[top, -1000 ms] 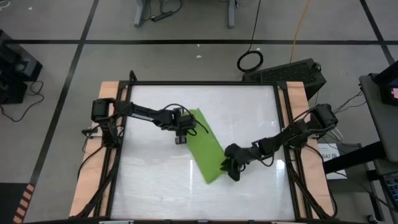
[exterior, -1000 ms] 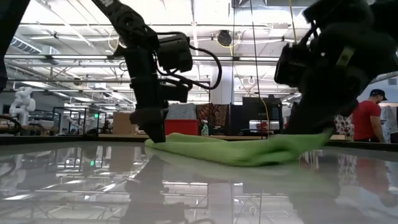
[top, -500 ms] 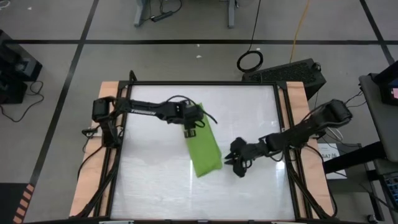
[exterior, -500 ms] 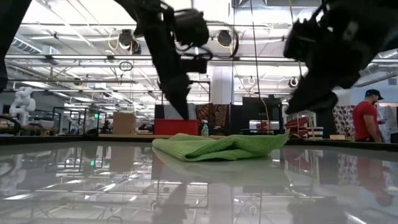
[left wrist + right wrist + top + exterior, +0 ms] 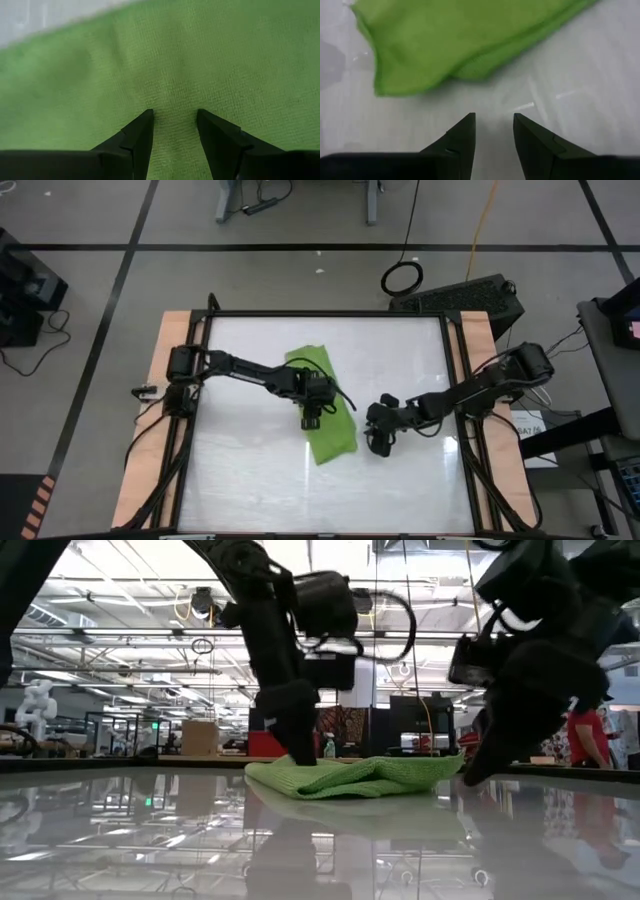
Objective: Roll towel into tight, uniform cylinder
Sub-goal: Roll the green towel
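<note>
1. Towel (image 5: 323, 408): one lime-green cloth, folded into a long strip. It lay flat on the white table (image 5: 250, 470), near the middle, running at a slant from the far side toward the near side. In the low view (image 5: 350, 776) it sat as a low, rumpled mound with a thicker folded edge on its right end. It was not rolled.

2. My left claw (image 5: 311, 420): reached in from the table's left edge and stood over the middle of the towel, pointing down. In my left wrist view the claw (image 5: 174, 131) had both tips pressed onto the green weave, fingers (image 5: 138, 137) parted with a band of cloth showing between them. Nothing was pinched; the claw was released, resting on the cloth.

3. My right claw (image 5: 379, 445): came in from the table's right edge and sat just beside the towel's near right corner, apart from it. In my right wrist view the claw (image 5: 494, 131) had only bare table between its tips, with the towel's folded corner (image 5: 465, 45) lying ahead of them. Fingers (image 5: 532, 137) parted, holding nothing.

4. Low view, right claw (image 5: 478, 768): its tip came down close to the tabletop beside the towel's right end.
</note>
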### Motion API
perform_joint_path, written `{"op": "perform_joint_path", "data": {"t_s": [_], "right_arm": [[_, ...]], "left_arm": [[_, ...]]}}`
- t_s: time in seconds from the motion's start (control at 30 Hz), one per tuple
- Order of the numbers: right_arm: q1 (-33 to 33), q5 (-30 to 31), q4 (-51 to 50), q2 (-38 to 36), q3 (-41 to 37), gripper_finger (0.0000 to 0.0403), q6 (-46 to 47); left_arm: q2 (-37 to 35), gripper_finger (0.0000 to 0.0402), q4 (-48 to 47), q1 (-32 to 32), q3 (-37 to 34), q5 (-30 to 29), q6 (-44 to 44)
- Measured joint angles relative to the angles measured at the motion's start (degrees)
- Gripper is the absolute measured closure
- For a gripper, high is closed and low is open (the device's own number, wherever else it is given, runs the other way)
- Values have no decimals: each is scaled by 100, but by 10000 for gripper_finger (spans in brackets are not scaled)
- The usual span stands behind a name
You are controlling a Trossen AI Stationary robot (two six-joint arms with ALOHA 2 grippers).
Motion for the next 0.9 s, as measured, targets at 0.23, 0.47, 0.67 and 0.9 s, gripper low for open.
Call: {"op": "perform_joint_path", "data": {"t_s": [0.23, 0.47, 0.67, 0.9], "right_arm": [[-232, -384, 848, 282, -1, 284, -593], [-486, -689, 1261, 451, 1, 284, -821], [-529, -1253, 1602, 510, 11, 284, -624], [-226, -1906, 2251, 510, 15, 284, -212]], "left_arm": [[103, 240, -8, 0, 26, 8, -11], [114, 240, 105, 15, 17, 8, -142], [118, 240, 98, 17, 17, 7, -237], [127, 240, 219, 133, 13, 9, -285]]}}
